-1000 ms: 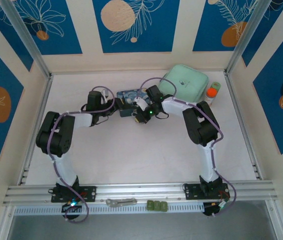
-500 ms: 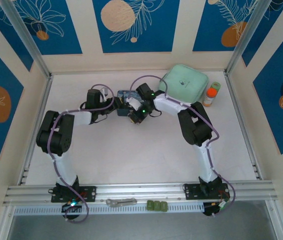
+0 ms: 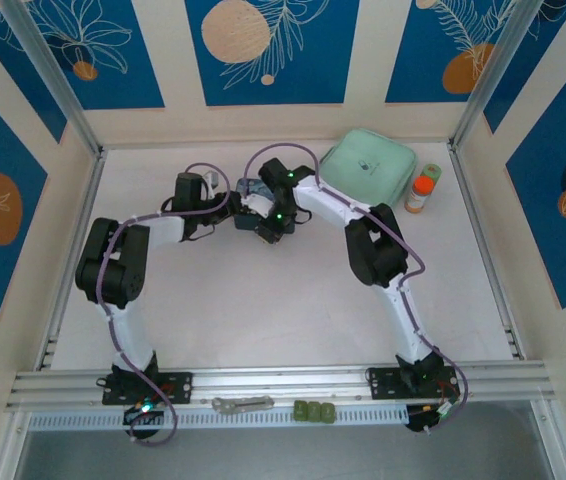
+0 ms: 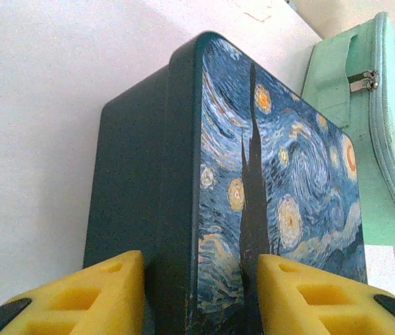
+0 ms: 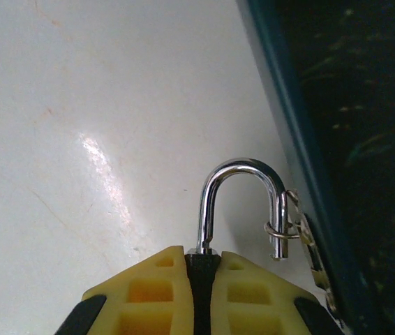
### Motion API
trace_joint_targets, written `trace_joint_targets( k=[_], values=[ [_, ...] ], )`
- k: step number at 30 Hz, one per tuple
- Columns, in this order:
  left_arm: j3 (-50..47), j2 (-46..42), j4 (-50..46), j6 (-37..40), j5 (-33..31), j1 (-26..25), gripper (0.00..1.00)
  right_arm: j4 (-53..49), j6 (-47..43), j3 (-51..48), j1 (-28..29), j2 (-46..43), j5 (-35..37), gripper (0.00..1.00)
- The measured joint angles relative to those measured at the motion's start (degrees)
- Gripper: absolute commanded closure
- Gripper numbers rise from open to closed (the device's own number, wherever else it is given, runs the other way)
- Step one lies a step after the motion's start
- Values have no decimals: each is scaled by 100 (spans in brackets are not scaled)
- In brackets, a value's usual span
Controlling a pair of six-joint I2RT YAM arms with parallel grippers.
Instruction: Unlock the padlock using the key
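White table (image 3: 263, 330), mint case (image 3: 368, 170) near its far edge, starry tin (image 4: 274, 174) at far-edge centre, left fingers (image 4: 93, 296) clamping the tin, right fingers (image 5: 142, 293) pinching the padlock (image 5: 203, 269) just beside the tin, shackle (image 5: 243, 166) threaded through a small ring (image 5: 276, 229).

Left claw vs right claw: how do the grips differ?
Left claw sits wide, pads either side of the starry-night tin; right claw is pinched shut on the padlock's dark body. Left claw's load dwarfs it; the right claw's is tiny, shackle poking out. Both have yellow pads.
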Motion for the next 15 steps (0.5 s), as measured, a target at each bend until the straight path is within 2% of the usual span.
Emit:
trace_joint_targets(
  k=[7, 12, 15],
  values=[
    [52, 50, 37, -9, -4, 7, 58, -632, 170, 872, -133, 468, -184, 100],
    [-214, -76, 232, -144, 35, 15, 43, -691, 240, 1010, -131, 544, -199, 100],
    [-686, -494, 184, -282, 184, 2, 38, -317, 345, 791, -136, 481, -332, 100]
  ],
)
